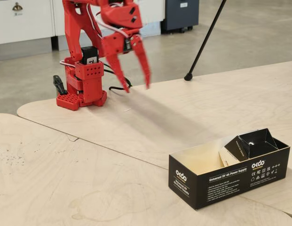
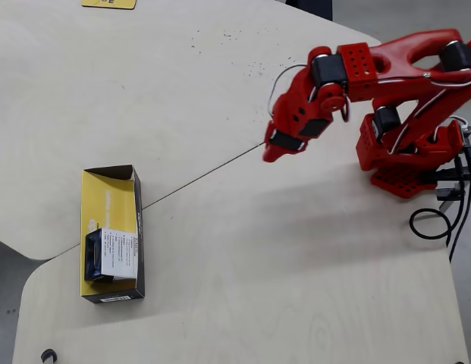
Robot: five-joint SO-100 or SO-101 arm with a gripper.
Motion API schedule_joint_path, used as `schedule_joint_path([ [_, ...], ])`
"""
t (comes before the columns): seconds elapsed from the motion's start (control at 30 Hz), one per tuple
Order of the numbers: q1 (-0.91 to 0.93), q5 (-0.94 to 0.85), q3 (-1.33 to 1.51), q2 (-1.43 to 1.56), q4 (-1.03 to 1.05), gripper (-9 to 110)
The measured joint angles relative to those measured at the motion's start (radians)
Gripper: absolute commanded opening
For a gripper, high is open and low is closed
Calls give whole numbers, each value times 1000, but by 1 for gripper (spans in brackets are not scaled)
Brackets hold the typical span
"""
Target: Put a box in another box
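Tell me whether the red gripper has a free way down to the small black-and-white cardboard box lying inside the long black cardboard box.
Probably yes. The small black-and-white cardboard box lies uncovered in the open-topped long black cardboard box, and only bare table separates it from the open red gripper, now near the arm's base.

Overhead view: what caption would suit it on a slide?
Small box lies inside the long box; the open gripper hangs near the arm's base.

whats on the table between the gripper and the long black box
Nothing: in the overhead view the stretch from the gripper to the long black box is bare wood, crossed only by the seam between the table panels.
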Motion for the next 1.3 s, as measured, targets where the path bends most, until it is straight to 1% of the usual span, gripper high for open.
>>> schedule_joint_path([
  [0.1,14,-46,207,146,0,-1],
  [0.23,17,-55,457,357,0,-1],
  [0.4,17,-64,653,604,15,-1],
  [0.67,51,-49,795,847,15,-1],
  [0.83,72,-43,811,956,20,-1],
  [0.93,72,-48,811,1012,69,-1],
  [1.1,71,-149,811,1031,120,0],
  [1.3,71,-163,811,1031,120,0],
])
